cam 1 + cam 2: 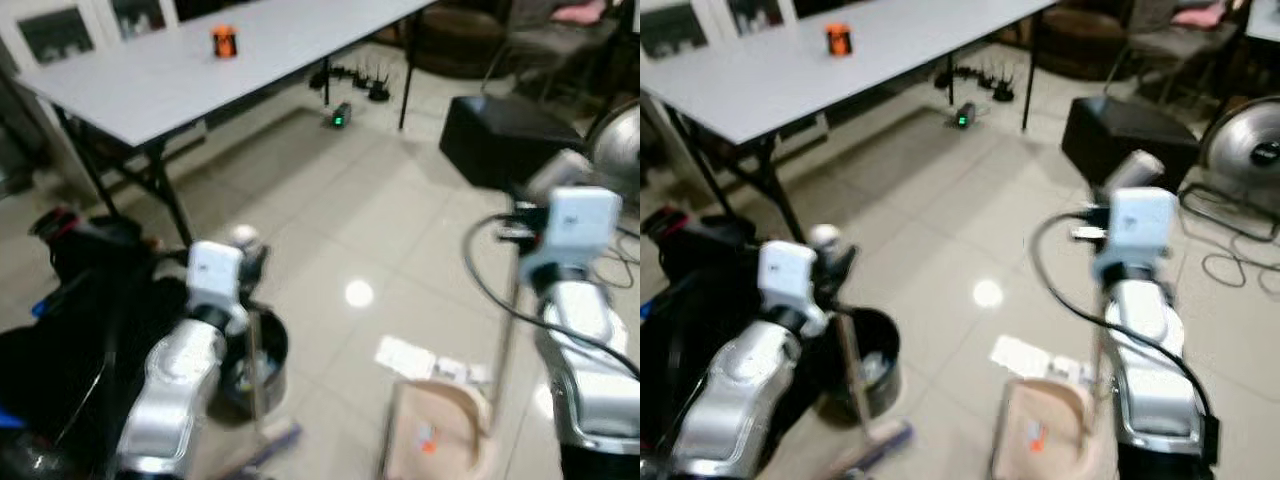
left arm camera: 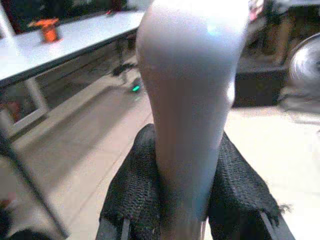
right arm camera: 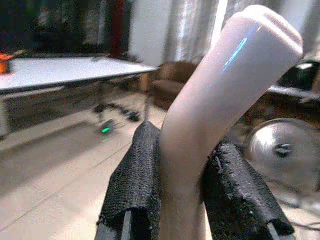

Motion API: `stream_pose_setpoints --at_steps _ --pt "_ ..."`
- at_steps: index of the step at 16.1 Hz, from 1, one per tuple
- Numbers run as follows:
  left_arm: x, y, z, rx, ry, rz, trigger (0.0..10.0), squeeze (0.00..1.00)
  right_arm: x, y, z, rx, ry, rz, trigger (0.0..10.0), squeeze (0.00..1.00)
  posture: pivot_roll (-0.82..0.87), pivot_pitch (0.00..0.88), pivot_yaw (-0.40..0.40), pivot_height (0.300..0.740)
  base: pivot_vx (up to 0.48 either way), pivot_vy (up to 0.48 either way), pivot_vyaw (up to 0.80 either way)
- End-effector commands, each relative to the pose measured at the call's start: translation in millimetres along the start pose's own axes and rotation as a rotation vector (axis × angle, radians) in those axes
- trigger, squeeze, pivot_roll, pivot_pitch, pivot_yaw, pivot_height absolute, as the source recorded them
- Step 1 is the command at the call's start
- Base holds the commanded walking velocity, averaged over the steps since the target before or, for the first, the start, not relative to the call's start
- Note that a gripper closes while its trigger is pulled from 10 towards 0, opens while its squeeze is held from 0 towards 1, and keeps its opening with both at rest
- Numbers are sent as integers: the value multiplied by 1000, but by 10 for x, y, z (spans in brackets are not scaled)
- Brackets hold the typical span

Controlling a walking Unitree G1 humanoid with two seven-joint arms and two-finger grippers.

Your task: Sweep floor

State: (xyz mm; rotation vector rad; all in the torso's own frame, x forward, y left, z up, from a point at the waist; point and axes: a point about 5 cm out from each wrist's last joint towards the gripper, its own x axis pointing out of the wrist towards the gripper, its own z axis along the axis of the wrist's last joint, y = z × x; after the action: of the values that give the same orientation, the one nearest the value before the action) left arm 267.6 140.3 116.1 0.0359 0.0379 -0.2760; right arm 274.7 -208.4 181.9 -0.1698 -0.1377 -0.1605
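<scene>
The left gripper [image 2: 182, 210] squeezes the broom handle [image 2: 192, 100], the right gripper [image 3: 182, 200] squeezes the dustpan handle [image 3: 215, 115] — push scraps [image 1: 405, 355] beside the dustpan [image 1: 440, 430] slowly in.

Floor tiles [image 1: 330, 200] are a glossy pale beige, table [image 1: 180, 70] is flat light grey on black legs, with a bright orange thing [image 1: 224, 41] on top. Both handles — broom handle [image 2: 192, 100] and dustpan handle [image 3: 220, 95] — are pinkish cream, pinched between black mesh-textured fingers [image 3: 135, 185]. Dustpan [image 1: 435, 435] is peachy beige with an orange scrap, bin [image 1: 865, 365] is black, arms silver.
</scene>
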Motion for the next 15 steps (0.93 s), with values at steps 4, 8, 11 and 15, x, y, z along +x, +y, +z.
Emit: stream_pose_setpoints --at_steps 4,8,11,15 --pt "33 61 88 6 -34 17 10000 0 4 94 143 16 -62 5 10000 0 -37 0 29 740 0 -436 0" --pt "59 86 72 -71 -17 31 10000 0 -21 109 142 18 -62 9 10000 0 -42 0 33 740 0 -97 0" --pt "60 133 83 -55 -20 48 10000 0 -42 126 129 21 -54 17 10000 0 -44 0 33 740 0 476 0" --pt "62 165 89 -46 -17 65 10000 0 -32 139 135 26 -52 27 10000 0 -43 0 29 740 0 0 0"
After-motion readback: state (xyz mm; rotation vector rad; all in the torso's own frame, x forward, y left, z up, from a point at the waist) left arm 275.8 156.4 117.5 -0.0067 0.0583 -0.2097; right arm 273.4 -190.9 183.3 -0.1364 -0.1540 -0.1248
